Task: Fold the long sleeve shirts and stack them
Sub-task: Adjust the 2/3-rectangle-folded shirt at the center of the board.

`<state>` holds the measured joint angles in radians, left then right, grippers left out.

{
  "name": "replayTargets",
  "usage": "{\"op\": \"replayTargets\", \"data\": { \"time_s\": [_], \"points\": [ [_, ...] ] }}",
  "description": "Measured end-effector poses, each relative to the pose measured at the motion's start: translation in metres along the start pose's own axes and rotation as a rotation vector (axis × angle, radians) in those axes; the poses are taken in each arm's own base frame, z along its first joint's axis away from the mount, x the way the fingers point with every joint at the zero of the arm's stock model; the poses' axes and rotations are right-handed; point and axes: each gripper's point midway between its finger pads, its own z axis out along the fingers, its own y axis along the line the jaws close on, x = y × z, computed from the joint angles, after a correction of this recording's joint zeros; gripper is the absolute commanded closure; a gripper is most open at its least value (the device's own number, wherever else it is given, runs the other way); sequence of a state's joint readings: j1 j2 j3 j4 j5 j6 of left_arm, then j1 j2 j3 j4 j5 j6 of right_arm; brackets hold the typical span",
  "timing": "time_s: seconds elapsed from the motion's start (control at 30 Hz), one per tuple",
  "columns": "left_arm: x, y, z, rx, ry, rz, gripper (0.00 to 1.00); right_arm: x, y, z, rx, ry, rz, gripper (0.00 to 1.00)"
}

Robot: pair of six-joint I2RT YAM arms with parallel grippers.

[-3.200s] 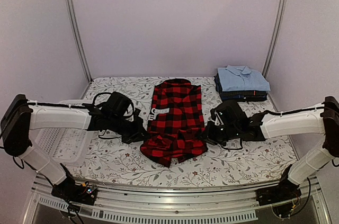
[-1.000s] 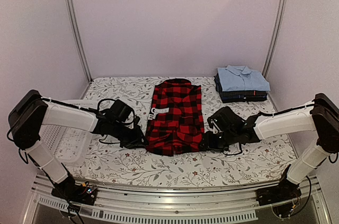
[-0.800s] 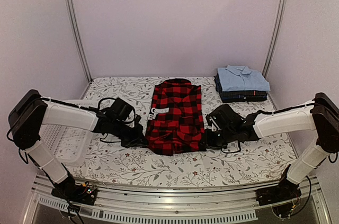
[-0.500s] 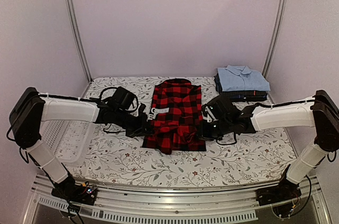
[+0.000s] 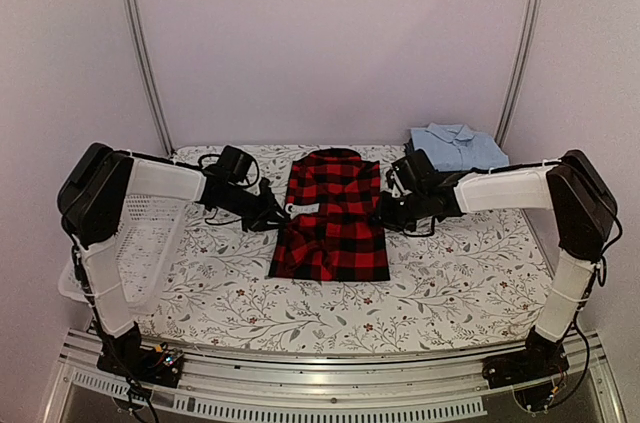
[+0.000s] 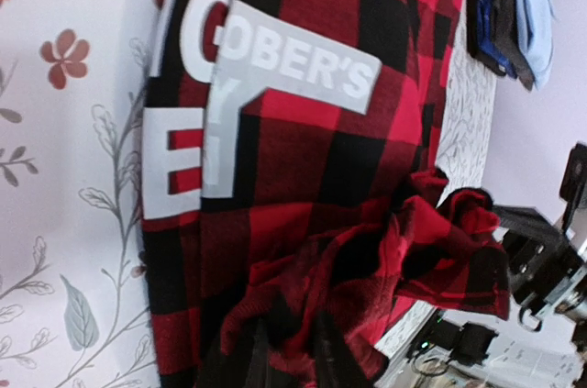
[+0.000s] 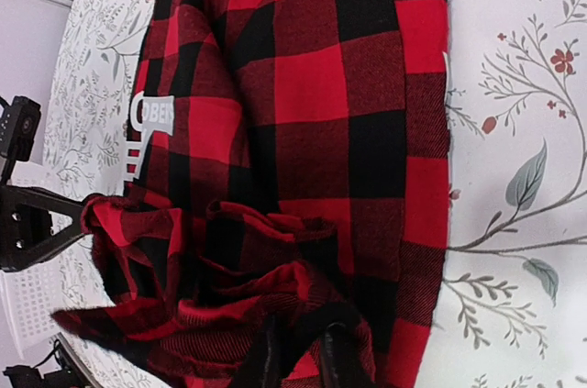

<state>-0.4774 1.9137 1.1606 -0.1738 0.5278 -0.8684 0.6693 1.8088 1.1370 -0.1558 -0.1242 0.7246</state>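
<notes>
The red-and-black check shirt (image 5: 332, 215) lies flat mid-table with its collar at the far end. Its lower part is doubled up over the middle. My left gripper (image 5: 276, 214) is opening at bunched hem cloth at the shirt's left edge, and my right gripper (image 5: 385, 209) is opening at the hem at the right edge. In the left wrist view the gripper (image 6: 290, 360) is opening at gathered cloth (image 6: 385, 260) below a white printed label (image 6: 275, 67). In the right wrist view the gripper (image 7: 299, 356) is opening at folds of the shirt (image 7: 303, 85). The folded light blue shirt (image 5: 462, 146) tops dark ones at the back right.
A white mesh basket (image 5: 130, 243) stands tilted at the table's left edge, beside my left arm. The folded stack also shows in the left wrist view (image 6: 514, 3). The floral tablecloth (image 5: 450, 273) lies bare in front of and to the right of the check shirt.
Both grippers have carried the shirt's near hem away from the front edge toward the collar. The lower part now lies folded over the middle, and the shirt looks shorter.
</notes>
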Motion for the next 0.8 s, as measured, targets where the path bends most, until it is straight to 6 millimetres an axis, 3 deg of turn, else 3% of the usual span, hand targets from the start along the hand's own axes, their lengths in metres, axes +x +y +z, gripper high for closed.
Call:
{"op": "replayTargets", "data": {
  "time_s": [0.17, 0.3, 0.4, 0.5, 0.6, 0.8],
  "points": [
    [-0.015, 0.006, 0.004, 0.011, -0.010, -0.003, 0.43, -0.003, -0.016, 0.016, 0.037, 0.012, 0.002, 0.48],
    [-0.027, -0.002, -0.009, 0.039, -0.050, 0.027, 0.33, -0.012, -0.013, 0.014, 0.044, -0.016, -0.028, 0.36],
    [-0.033, -0.013, -0.028, 0.044, -0.102, 0.071, 0.33, -0.020, -0.007, 0.004, 0.044, -0.048, -0.057, 0.36],
    [-0.028, -0.022, -0.052, 0.052, -0.152, 0.120, 0.42, -0.027, 0.003, -0.012, 0.049, -0.088, -0.092, 0.42],
    [-0.012, -0.013, -0.065, 0.037, -0.165, 0.138, 0.56, -0.027, 0.021, -0.023, 0.043, -0.113, -0.144, 0.53],
    [0.044, 0.034, -0.051, -0.057, -0.065, 0.112, 0.80, 0.008, 0.050, -0.018, 0.003, -0.044, -0.253, 0.74]
  ]
}}
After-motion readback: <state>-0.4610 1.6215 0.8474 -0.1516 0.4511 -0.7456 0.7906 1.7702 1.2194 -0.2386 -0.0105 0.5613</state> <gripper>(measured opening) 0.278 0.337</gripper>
